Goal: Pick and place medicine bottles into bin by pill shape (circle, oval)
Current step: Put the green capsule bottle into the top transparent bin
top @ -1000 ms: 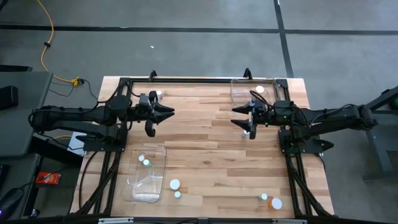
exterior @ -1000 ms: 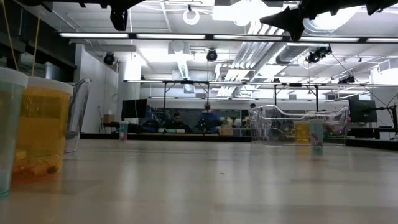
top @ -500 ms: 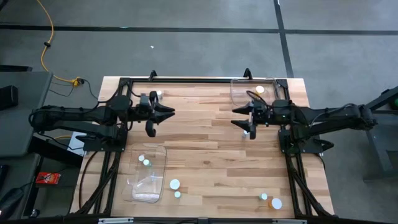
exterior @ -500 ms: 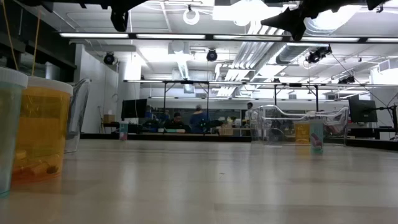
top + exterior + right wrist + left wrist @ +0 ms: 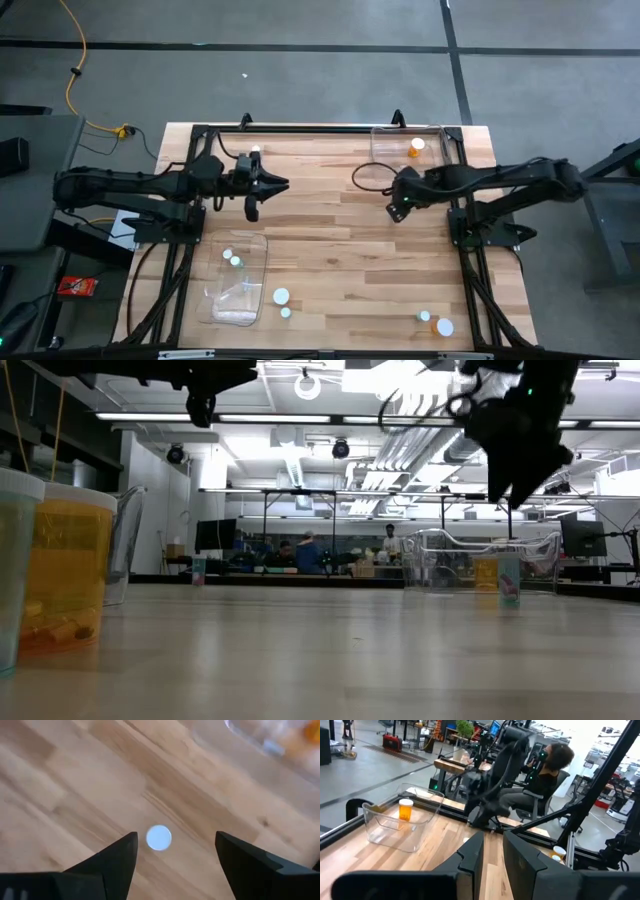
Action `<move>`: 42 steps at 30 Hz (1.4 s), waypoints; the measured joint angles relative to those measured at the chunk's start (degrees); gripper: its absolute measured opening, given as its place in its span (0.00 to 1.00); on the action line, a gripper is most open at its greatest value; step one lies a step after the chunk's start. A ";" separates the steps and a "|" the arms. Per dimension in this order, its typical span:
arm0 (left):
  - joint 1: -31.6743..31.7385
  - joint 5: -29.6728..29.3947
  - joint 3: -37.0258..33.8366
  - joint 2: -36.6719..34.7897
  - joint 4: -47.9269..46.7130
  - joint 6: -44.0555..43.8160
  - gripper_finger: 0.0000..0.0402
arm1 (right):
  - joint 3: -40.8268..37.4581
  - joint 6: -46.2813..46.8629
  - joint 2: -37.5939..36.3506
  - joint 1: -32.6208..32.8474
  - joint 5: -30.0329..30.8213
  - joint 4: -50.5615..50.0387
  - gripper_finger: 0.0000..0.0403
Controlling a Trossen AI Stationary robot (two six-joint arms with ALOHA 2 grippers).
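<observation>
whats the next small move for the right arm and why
Probably lower the right pincer straight down and close. Its jaws stand open, pointing down at a white-capped bottle standing on the table, and the cap sits roughly centred between them, not yet touched.

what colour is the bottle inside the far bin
Orange bottle with a white cap, clearest in the left wrist view.

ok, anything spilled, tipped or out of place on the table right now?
Nothing stands out. The loose medicine bottles sit upright on the wood, one orange bottle stands inside the far bin, and two more are in the near bin. The right pincer hangs open above a white-capped bottle.
</observation>
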 joint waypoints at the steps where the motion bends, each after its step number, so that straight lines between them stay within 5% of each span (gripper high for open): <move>1: 0.00 0.00 0.00 0.00 0.02 0.00 0.16 | -0.42 0.96 1.01 0.01 -0.48 0.97 0.64; 29: 0.00 0.02 0.00 -0.04 0.52 0.00 0.16 | -0.92 7.29 18.08 0.01 -4.22 6.51 0.63; 42: 0.02 0.02 0.00 -0.04 0.50 0.00 0.16 | -0.91 6.06 18.04 -1.18 -4.80 6.29 0.33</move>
